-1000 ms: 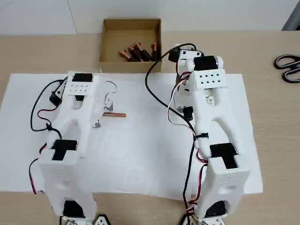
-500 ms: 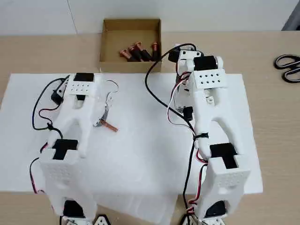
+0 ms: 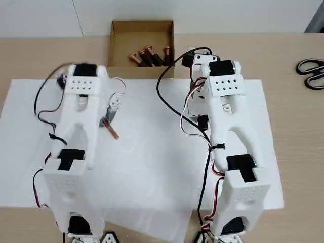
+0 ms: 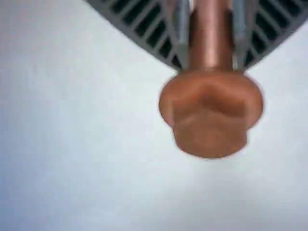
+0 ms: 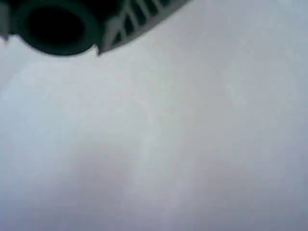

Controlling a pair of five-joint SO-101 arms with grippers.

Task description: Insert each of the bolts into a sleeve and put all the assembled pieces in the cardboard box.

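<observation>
A copper bolt [image 3: 112, 130] is held slantwise in my left gripper [image 3: 110, 123], which is shut on its shaft above the white sheet [image 3: 152, 167]. In the left wrist view the hex head of the bolt [image 4: 211, 113] sticks out past the ribbed fingers [image 4: 144, 29]. My right gripper sits under its arm near the box, shut on a black sleeve [image 5: 53, 28] seen end-on with its bore open, beside a ribbed finger [image 5: 134, 17]. The cardboard box [image 3: 114, 48] at the back holds several assembled bolt-and-sleeve pieces [image 3: 149, 55].
Scissors [image 3: 311, 72] lie on the wooden table at the far right. A black cable [image 3: 164, 98] loops from the right arm across the sheet between the two arms. The sheet's near half is bare.
The bolt lay flat on the sheet a second ago. My left gripper has closed on it, tilted it and lifted it, and the left arm has stretched toward the far side.
</observation>
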